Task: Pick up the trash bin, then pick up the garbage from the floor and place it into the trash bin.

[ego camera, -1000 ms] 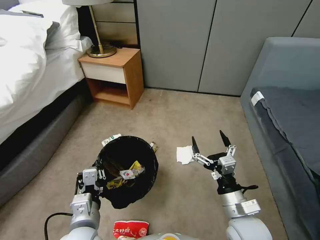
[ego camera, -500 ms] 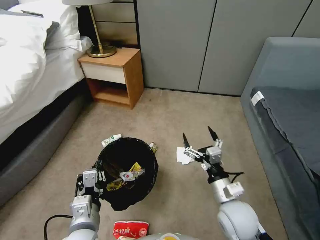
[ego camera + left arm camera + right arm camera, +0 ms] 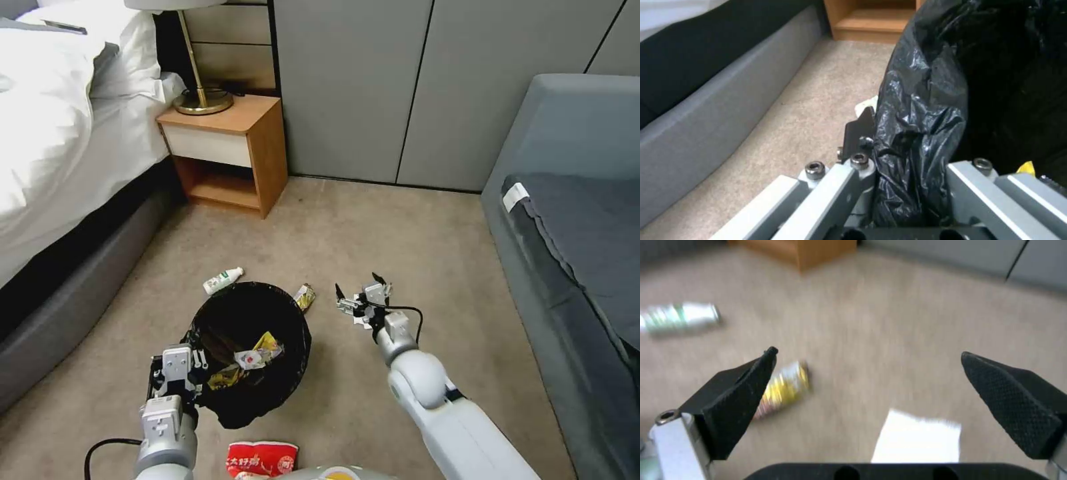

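Right gripper point(image 3: 361, 293) spread open, low over white tissue point(image 3: 918, 440).
Left gripper point(image 3: 179, 363) clamps trash bin point(image 3: 250, 350) rim; centre the tissue between the fingers before closing.

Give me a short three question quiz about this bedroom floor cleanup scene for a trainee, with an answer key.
1. True or false: the left tool is shut on the black bag liner of the small round trash bin.
2. What lies between the open right tool's fingers? A) white tissue B) green-labelled bottle C) red wrapper
3. Fill in: the small green-labelled bottle lies on the carpet between the bin and the wooden ____.

Key: 1 true; 2 A, the white tissue; 3 nightstand.
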